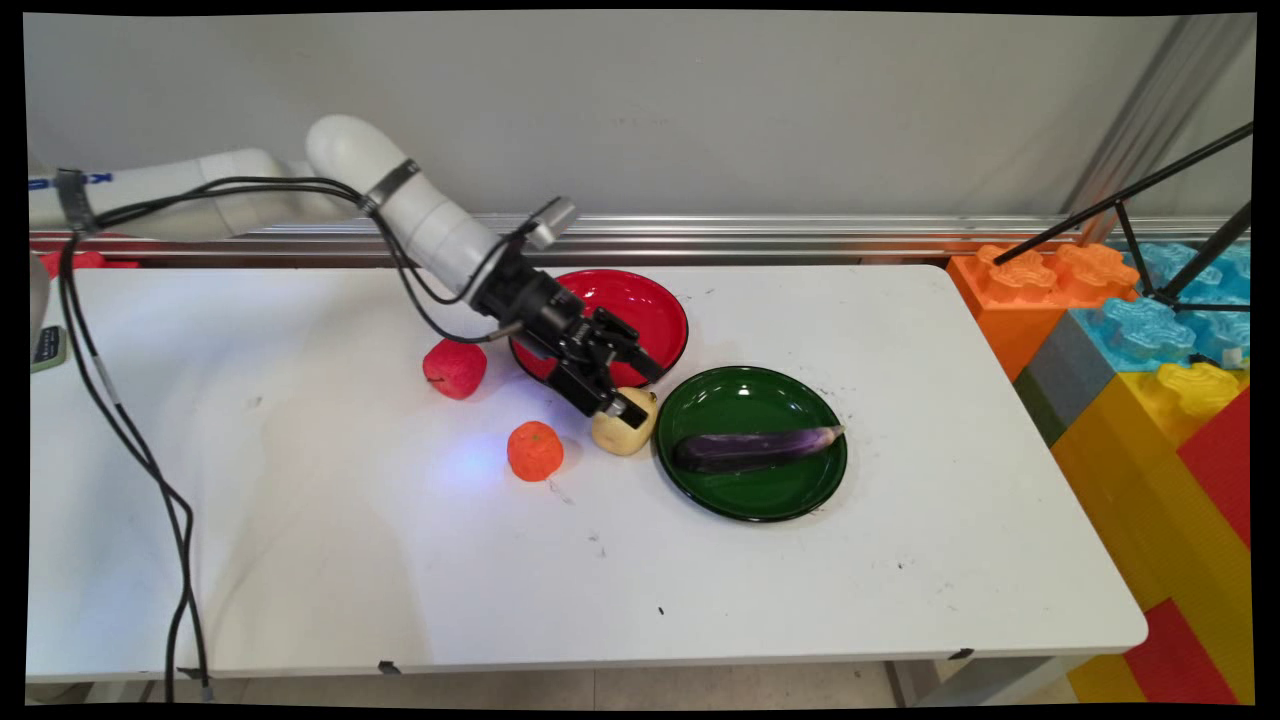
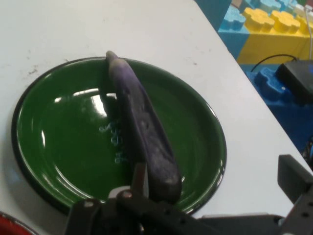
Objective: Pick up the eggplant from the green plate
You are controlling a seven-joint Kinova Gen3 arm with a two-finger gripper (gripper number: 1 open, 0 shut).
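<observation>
Because the arm reaches in low from the upper left, the gripper (image 1: 618, 398) ends up right at the top of a pale yellow fruit (image 1: 626, 425), which sits on the table just left of the green plate (image 1: 752, 500). The jaws are open and not holding the fruit: in the main view the fingers stand apart, and in the hand view only one finger shows at the right and dark linkage at the bottom. The hand camera looks past the fruit onto the green plate (image 2: 63, 147), which suggests the wrist is tilted toward that plate. A purple eggplant (image 1: 755, 447) lies lengthwise across the green plate, its stem end resting on the plate's right rim, so it is propped by the raised edge. A red plate (image 1: 655, 300) sits just behind and left of the green plate, partly hidden by the gripper. An orange fruit (image 1: 535, 451) lies further left of the green plate, beyond the yellow fruit, and a red apple (image 1: 455, 368) lies further left again. Large toy blocks (image 1: 1160, 380) stand off the table to the right of the green plate.
</observation>
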